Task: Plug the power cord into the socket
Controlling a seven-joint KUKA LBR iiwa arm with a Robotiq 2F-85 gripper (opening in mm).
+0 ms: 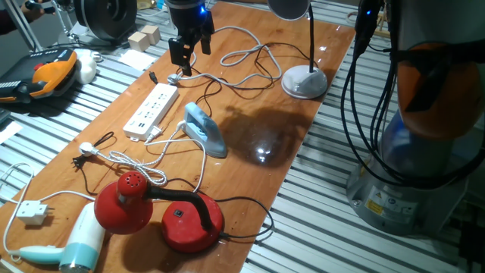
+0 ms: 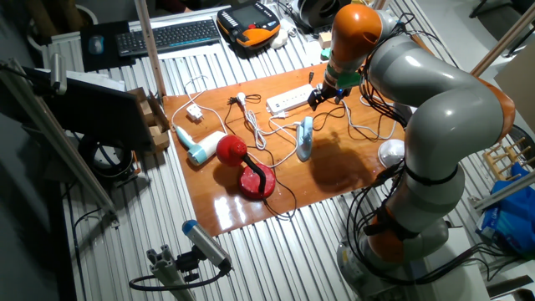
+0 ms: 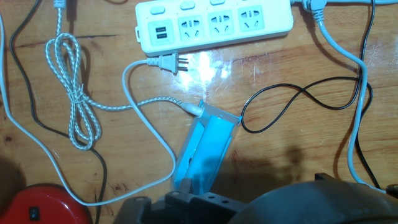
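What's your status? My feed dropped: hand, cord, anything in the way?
The hand open, empty, above the table. The white plug lies unplugged beside the socket. Visible outlets free; black cord looped nearby, not blocking.

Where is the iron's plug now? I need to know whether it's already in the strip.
Unplugged: in the hand view the braided cord's plug lies on the wooden table, at the top left edge, left of the power strip.

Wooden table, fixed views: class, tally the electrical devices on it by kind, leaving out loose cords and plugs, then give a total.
Lamps: 2 (red lamp, grey lamp)
Clothes iron: 1
Hair dryer: 1
Power strip: 1
Total: 5
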